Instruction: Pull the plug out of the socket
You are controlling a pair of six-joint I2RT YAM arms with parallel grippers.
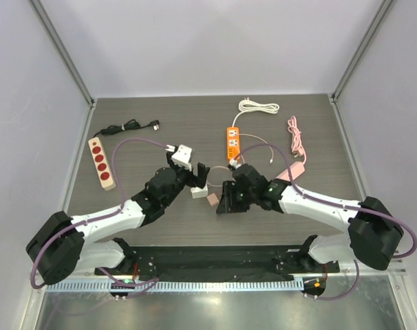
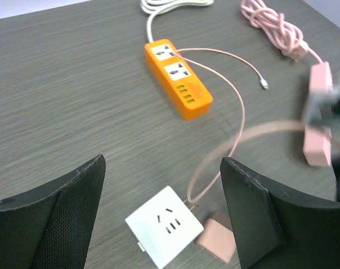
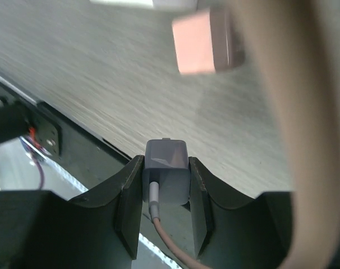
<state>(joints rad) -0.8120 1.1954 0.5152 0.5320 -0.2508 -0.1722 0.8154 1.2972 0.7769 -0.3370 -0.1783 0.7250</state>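
Only the right wrist view shows the right pincer [image 3: 165, 161] clamped on a small grey plug [image 3: 166, 180], with a pink cable [image 3: 156, 221] leaving the plug's rear between the fingers. The overhead view hides this grip. The left wrist view shows the left pincer [image 2: 161, 162] spread wide and empty. The white socket cube [image 2: 164, 225] lies on the bench [image 2: 74, 84] under the gap between its fingers, with a pink block [image 2: 217, 242] touching it.
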